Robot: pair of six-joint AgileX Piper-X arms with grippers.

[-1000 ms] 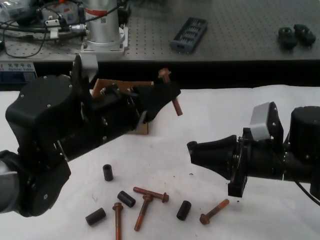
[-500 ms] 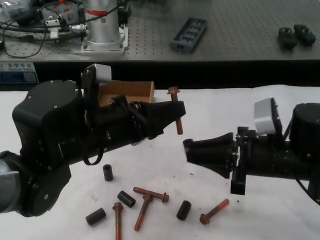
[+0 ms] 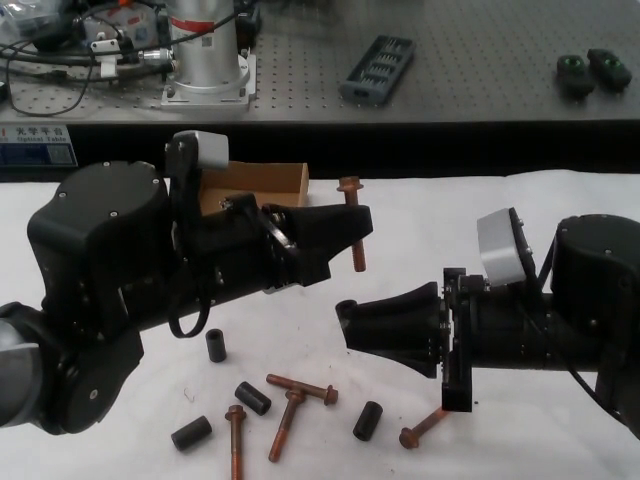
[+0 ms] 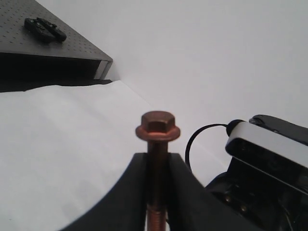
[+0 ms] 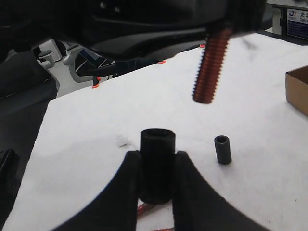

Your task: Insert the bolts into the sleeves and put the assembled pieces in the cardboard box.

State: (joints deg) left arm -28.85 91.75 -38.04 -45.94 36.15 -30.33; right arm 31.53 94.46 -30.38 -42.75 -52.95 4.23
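Note:
My left gripper (image 3: 350, 228) is shut on a copper bolt (image 3: 352, 222), held nearly upright above the white cloth with its hex head (image 4: 157, 127) up. My right gripper (image 3: 350, 318) is shut on a black sleeve (image 5: 157, 163) with its open bore facing up. The sleeve sits just below and slightly to one side of the bolt's threaded tip (image 5: 208, 72), with a clear gap between them. The cardboard box (image 3: 255, 180) stands behind the left arm. Several loose bolts (image 3: 300, 387) and sleeves (image 3: 215, 344) lie on the cloth near the front edge.
A spare sleeve (image 5: 222, 149) stands on the cloth beyond the held one. At the back, the perforated bench carries a black ribbed block (image 3: 378, 65), two black knobs (image 3: 592, 70) and a silver cylinder (image 3: 205, 45). The cloth's right half holds a loose sleeve and a bolt.
The right gripper has carried the sleeve leftward to beneath the bolt. The left gripper turned the bolt from tilted to nearly upright, then held still.

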